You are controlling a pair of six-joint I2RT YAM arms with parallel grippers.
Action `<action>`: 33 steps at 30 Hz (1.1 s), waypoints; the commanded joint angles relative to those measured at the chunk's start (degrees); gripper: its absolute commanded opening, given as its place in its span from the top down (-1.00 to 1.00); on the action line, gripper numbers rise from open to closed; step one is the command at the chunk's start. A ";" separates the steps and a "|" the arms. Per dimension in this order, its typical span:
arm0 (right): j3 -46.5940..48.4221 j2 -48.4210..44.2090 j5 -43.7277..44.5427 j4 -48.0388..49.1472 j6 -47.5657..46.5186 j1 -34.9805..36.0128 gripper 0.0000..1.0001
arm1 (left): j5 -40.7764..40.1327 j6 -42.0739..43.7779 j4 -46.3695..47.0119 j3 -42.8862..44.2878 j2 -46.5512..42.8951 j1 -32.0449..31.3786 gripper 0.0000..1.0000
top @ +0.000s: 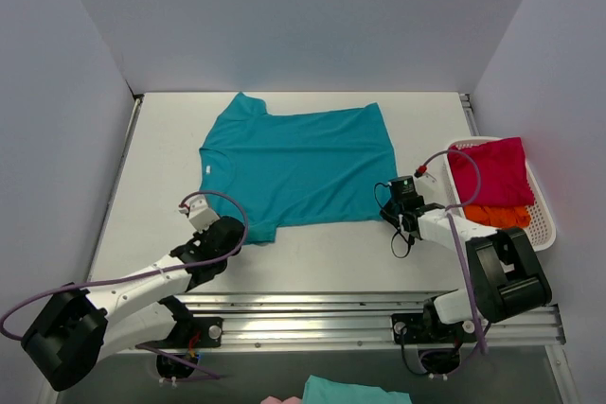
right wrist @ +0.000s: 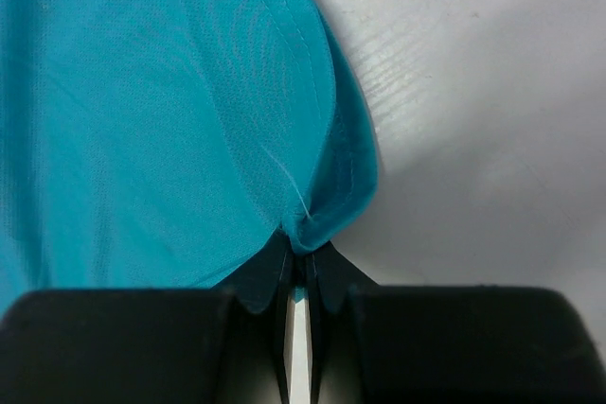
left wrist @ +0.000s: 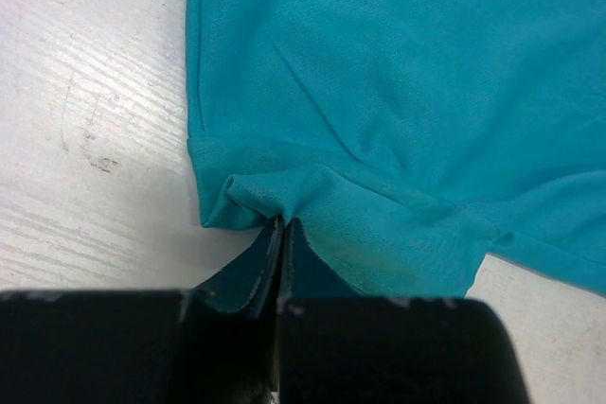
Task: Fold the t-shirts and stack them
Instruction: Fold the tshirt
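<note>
2 corners of the teal-blue t-shirt [top: 298, 163] are pinched: left gripper [left wrist: 283, 224] and right gripper [right wrist: 303, 254] fingers [right wrist: 260, 281] closed on cloth. Raise both evenly, keep the edge taut, fold toward upper frame.

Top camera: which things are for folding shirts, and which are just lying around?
For the job: teal t-shirt, pink t-shirt, orange t-shirt, left gripper and right gripper, both pinching the teal one.
Just there: white basket, table.
</note>
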 commanded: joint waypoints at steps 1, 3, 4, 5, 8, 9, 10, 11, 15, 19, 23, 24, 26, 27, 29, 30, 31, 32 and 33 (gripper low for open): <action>-0.42 -3.36 1.64 -5.59 -0.80 -0.43 1.00 | 0.56 1.17 -2.48 2.42 -3.61 0.43 0.95; -0.33 -5.82 2.17 -7.69 -1.24 -0.43 1.00 | 0.56 1.35 -5.12 3.39 -5.64 0.43 0.95; -0.33 -6.78 2.35 -8.49 -1.25 -0.43 1.00 | 0.65 1.35 -7.83 3.83 -8.00 0.43 0.95; -0.25 -8.62 2.26 -9.11 -1.25 -0.43 1.00 | 0.73 1.61 -8.90 4.62 -9.24 0.34 0.95; 0.10 -12.14 2.26 -12.00 -1.60 -0.34 1.00 | 1.26 1.88 -13.56 6.02 -13.90 0.34 0.95; 0.28 -12.85 2.43 -13.58 -1.68 -0.34 1.00 | 1.44 1.97 -14.44 6.29 -15.04 0.25 0.95; 0.28 -13.38 2.70 -14.12 -1.86 -0.34 1.00 | 1.44 1.97 -16.02 6.56 -16.62 0.34 0.95; 0.45 -14.34 2.87 -14.65 -2.04 -0.34 1.00 | 1.70 1.97 -16.82 6.82 -17.33 0.34 0.95; 0.98 -15.76 3.05 -16.15 -2.56 -0.34 1.00 | 2.76 2.49 -17.79 8.14 -18.57 0.43 0.95; 2.47 -15.23 2.70 -15.62 -3.00 -0.34 1.00 | 2.93 4.07 -16.04 10.42 -15.85 0.51 0.95; 5.55 -13.39 2.79 -14.83 -3.97 -0.34 1.00 | 3.20 6.97 -12.79 14.28 -11.02 0.60 0.95; 6.25 -12.86 2.87 -14.74 -4.06 -0.34 1.00 | 3.20 8.02 -11.56 15.08 -8.75 0.69 0.95; 8.62 -11.37 2.88 -14.83 -4.67 -0.34 1.00 | 3.28 9.17 -10.59 17.54 -6.45 0.87 0.95; 9.50 -10.75 2.88 -14.83 -4.85 -0.34 1.00 | 3.37 9.61 -9.28 18.24 -4.35 0.95 0.95; 11.95 -9.26 2.96 -15.18 -5.20 -0.34 1.00 | 4.25 10.31 -8.04 20.09 -2.32 1.48 0.95; 12.75 -8.82 3.05 -15.18 -5.55 -0.34 1.00 | 4.42 10.84 -6.90 20.62 -0.39 1.66 0.95; 13.46 -8.03 3.66 -15.18 -5.73 -0.34 1.00 | 4.95 10.93 -6.46 21.67 0.58 2.09 0.95; 14.86 -7.59 3.93 -15.27 -5.82 -0.43 1.00 | 5.30 11.37 -5.32 22.02 2.42 2.36 0.95; 15.65 -6.97 4.10 -15.44 -6.08 -0.43 1.00 | 5.65 11.46 -4.88 22.38 3.22 2.80 0.95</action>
